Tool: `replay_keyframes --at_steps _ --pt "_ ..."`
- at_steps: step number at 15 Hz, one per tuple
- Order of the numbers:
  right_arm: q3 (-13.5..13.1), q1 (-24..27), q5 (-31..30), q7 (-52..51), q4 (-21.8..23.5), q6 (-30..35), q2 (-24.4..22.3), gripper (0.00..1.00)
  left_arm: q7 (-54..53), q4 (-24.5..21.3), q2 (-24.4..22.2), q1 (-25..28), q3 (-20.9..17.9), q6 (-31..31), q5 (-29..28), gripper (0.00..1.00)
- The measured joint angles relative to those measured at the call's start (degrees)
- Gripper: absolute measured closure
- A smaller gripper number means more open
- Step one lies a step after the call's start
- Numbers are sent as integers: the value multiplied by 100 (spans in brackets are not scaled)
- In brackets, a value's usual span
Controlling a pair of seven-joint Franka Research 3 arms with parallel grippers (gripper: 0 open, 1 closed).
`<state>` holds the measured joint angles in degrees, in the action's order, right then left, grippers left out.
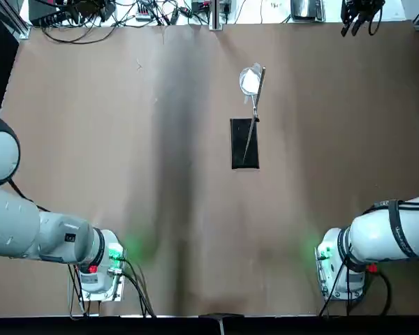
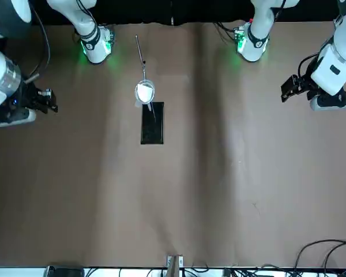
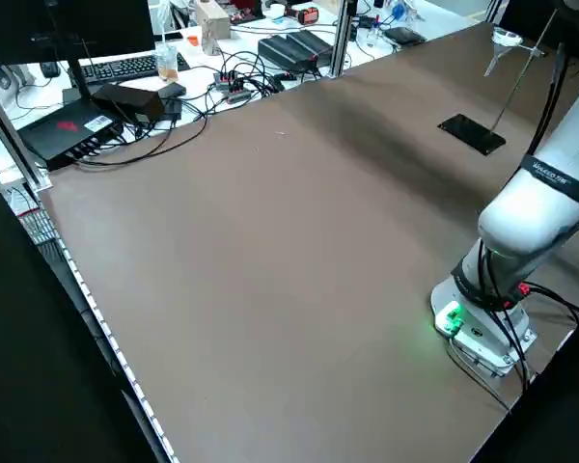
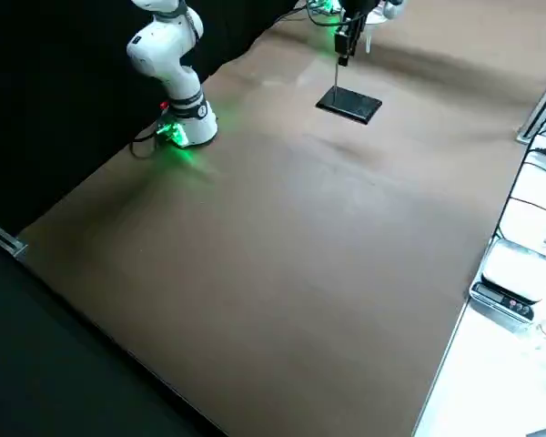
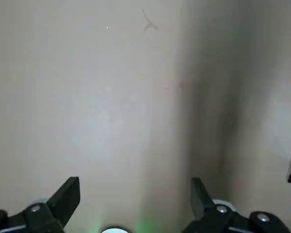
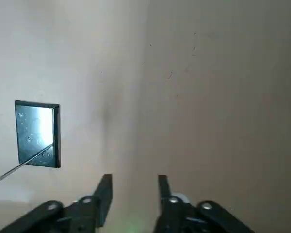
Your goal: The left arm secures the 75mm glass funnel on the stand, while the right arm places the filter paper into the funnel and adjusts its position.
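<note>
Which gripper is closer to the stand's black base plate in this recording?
The right one, it appears. The right gripper is raised off to the base plate's right; the left gripper, also raised, is farther out to its left.

The top view's edge cut off the left tool, and the right tool (image 1: 359, 17) was only partly in frame at the worktop's (image 1: 160, 209) far edge. The funnel (image 2: 145, 91) was too small to tell whether the paper (image 2: 145, 93) touched its wall. In the right wrist view, the stand's rod (image 6: 20, 166) ran out of frame, its ring unseen.
</note>
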<state>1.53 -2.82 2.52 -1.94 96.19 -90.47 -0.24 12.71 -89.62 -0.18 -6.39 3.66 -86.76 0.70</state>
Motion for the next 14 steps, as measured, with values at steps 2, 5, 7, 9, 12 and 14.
replay_keyframes --at_steps 2,5,7,9,12,14 --pt "9 0 1 5 109 -30 -145 51 0 3 0 0 0 0 0 0" --pt "12 0 1 19 125 -40 -169 29 3 34 -1 0 0 0 0 0" --pt "11 3 1 22 137 -59 -169 11 3 48 -4 0 0 0 0 0" --pt "11 4 1 21 139 -123 -169 0 4 52 -4 -1 1 0 0 0" --pt "4 20 0 21 114 -298 -186 0 7 52 -4 -2 1 0 0 0" --pt "0 38 0 21 83 -421 -211 0 7 56 -4 -3 2 0 0 0"
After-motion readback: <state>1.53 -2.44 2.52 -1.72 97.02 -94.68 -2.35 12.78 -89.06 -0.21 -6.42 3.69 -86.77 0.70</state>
